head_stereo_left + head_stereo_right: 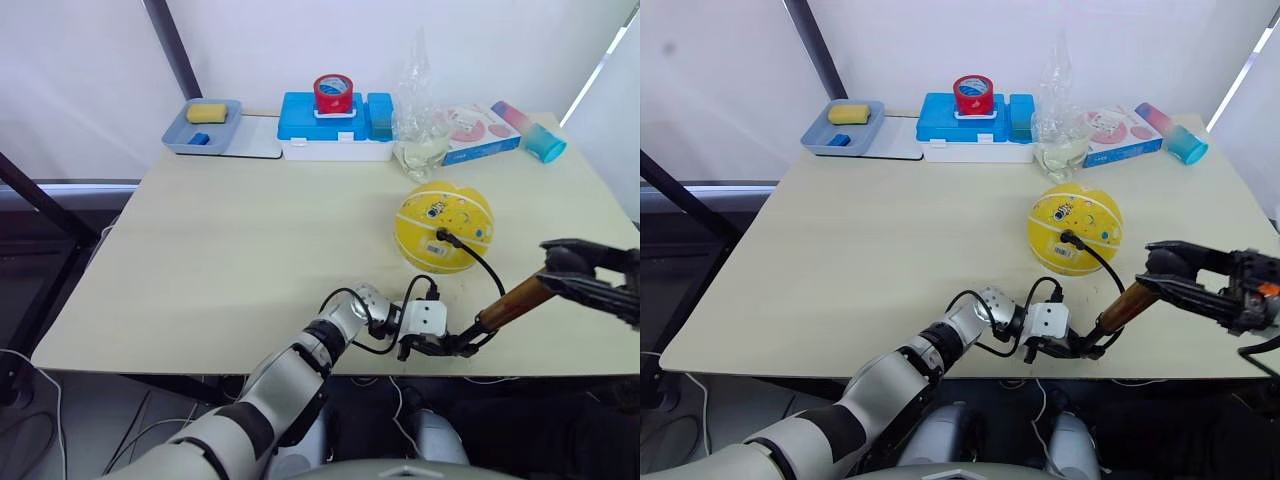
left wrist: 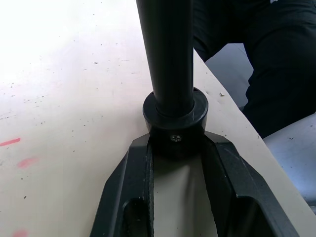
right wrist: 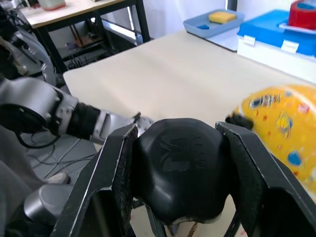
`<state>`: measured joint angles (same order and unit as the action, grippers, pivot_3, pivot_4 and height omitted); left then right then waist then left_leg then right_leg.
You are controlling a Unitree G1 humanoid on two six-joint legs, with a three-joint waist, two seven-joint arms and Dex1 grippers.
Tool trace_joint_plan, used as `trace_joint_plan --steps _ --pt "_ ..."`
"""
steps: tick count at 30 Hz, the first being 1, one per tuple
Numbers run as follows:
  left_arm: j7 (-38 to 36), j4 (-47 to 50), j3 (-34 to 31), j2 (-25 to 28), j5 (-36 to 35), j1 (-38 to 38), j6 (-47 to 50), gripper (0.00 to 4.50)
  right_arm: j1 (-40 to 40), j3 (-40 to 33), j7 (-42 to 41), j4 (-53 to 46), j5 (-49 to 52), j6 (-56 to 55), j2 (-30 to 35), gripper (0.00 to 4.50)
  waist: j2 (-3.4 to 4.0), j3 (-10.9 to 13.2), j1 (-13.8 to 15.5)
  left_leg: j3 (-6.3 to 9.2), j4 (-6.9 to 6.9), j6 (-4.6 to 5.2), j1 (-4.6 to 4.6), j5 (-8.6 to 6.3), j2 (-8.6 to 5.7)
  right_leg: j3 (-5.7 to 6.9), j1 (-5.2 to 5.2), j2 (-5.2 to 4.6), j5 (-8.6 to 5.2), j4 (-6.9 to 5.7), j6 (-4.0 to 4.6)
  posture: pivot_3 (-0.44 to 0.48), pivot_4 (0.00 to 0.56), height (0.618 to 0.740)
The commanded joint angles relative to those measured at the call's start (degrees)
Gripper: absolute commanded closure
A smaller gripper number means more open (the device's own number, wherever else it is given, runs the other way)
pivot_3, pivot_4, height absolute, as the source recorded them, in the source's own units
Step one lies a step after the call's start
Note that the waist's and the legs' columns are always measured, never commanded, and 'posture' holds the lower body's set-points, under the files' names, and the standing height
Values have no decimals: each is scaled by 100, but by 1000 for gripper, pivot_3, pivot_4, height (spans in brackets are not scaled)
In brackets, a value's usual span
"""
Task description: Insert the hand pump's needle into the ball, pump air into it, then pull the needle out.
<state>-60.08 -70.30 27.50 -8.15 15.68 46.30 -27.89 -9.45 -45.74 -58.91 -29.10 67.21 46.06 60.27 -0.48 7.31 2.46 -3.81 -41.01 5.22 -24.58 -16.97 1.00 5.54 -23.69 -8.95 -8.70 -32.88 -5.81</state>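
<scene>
The yellow ball (image 1: pixel 443 227) with printed dots rests on the table right of centre. A thin black hose (image 1: pixel 480 262) runs from a fitting on the ball's front down to the hand pump (image 1: pixel 512 304), a bronze-brown cylinder lying tilted near the front edge. My left gripper (image 1: pixel 447 345) is shut on the pump's black lower end cap (image 2: pixel 175 116). My right gripper (image 1: pixel 570 268) is shut on the pump's black handle (image 3: pixel 180 168) at the upper right end.
At the back stand a grey tray (image 1: pixel 203 127) with a yellow sponge, a blue and white box (image 1: pixel 336 127) with a red tape roll (image 1: pixel 333 93) on it, a clear plastic bag (image 1: pixel 420 110), a pink box (image 1: pixel 478 130) and a blue cup (image 1: pixel 546 145). The table's front edge lies just below the pump.
</scene>
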Motion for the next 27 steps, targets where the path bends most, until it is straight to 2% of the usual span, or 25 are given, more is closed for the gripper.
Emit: trace_joint_plan --steps 1,4,7,16,20,23,27 --pt "-67 -259 226 -306 312 -50 139 3593 554 -850 392 255 409 227 485 2497 4 3 -6 0 0 0 -1 0 0 0 0 0 1 1 2 0 150 729" --pt "-63 -260 231 -313 313 -50 137 3593 681 -752 393 240 432 502 651 2497 -2 8 0 -1 1 1 -3 0 -1 1 -1 -1 2 3 5 0 150 729" --pt "-56 -262 231 -325 314 -39 144 3593 489 -442 332 30 330 679 553 2497 -6 8 -5 1 1 1 -5 0 -1 3 0 0 3 7 5 0 150 729" --pt "-40 -270 231 -342 314 2 156 3593 -97 1246 246 -489 -667 255 81 2497 -25 -10 -10 2 2 1 -1 0 -1 3 2 0 2 8 3 0 150 729" --pt "-23 -270 224 -341 313 14 167 3593 -377 2078 237 -493 -1411 -323 -355 2497 -31 -15 -9 8 4 2 -3 0 -1 9 3 2 1 8 4 0 150 729" --pt "-5 -264 217 -333 310 13 166 3593 -564 2233 116 -405 -1796 -740 -574 2497 -34 -17 -4 8 4 10 -3 5 -1 9 3 2 2 8 6 0 150 729" --pt "66 -240 208 -303 311 13 88 3593 -529 1857 57 -455 -1505 -793 -642 2497 -29 -18 -6 8 4 16 -3 8 -1 9 3 3 2 7 5 0 150 729"
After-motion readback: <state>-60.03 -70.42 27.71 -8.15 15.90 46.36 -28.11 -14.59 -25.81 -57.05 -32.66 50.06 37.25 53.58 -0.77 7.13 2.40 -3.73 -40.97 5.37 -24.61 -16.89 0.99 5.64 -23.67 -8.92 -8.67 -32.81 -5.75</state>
